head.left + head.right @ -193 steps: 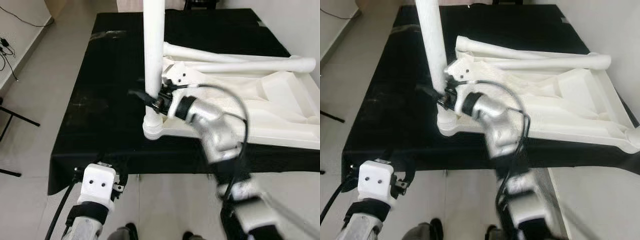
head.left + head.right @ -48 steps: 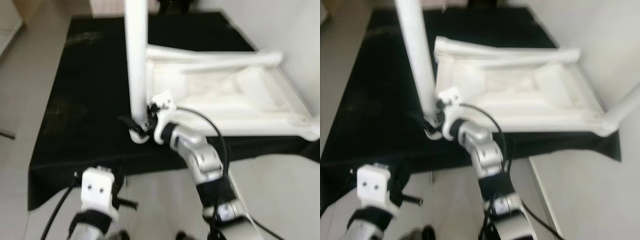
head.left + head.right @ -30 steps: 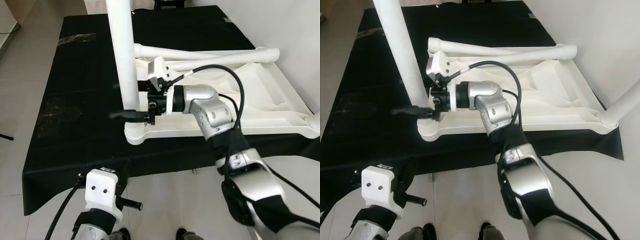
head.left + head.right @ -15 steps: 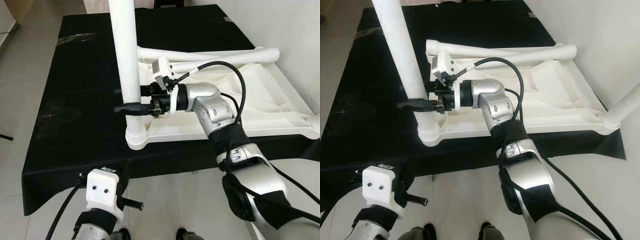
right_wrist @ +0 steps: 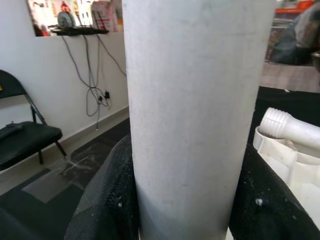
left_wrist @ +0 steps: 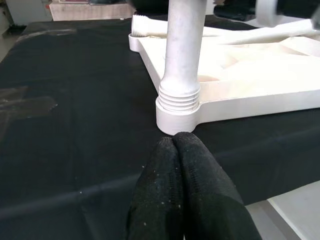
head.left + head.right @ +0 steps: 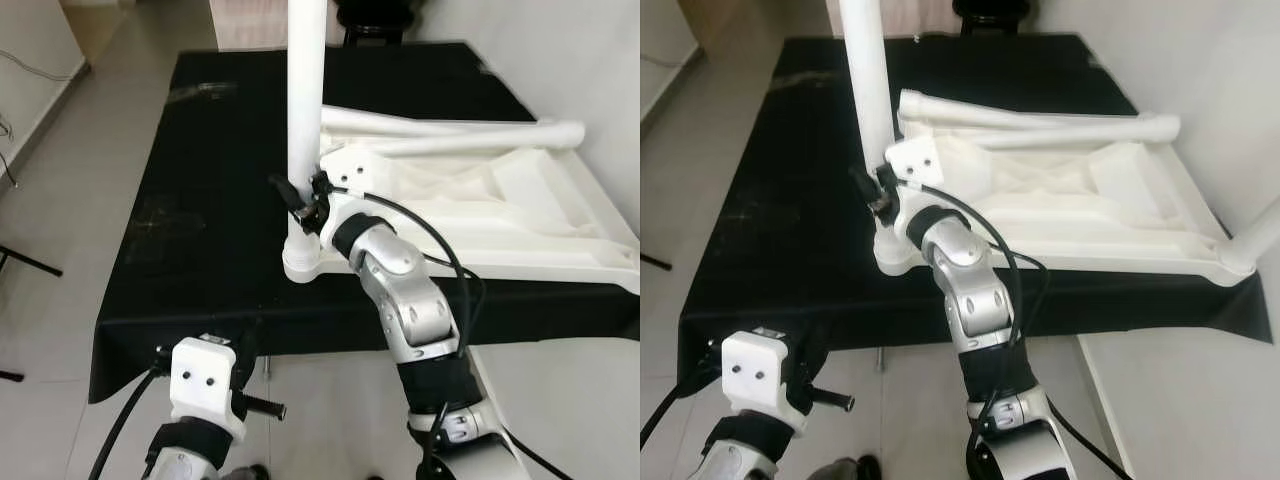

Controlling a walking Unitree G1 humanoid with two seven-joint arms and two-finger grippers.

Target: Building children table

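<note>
Table leg (image 7: 305, 90) now clamped low by right gripper (image 7: 301, 197) again (regripped after letting go), so screwing continues.

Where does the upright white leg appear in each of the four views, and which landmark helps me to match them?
Left eye view: upright leg, top centre, screwed into the tabletop's near corner.
Right eye view: leg, upper left of centre.
Left wrist view: leg, top centre, above the left gripper.
Right wrist view: leg, centre, between the right gripper's fingers.
Shared landmark: the black cloth under the tabletop.
</note>
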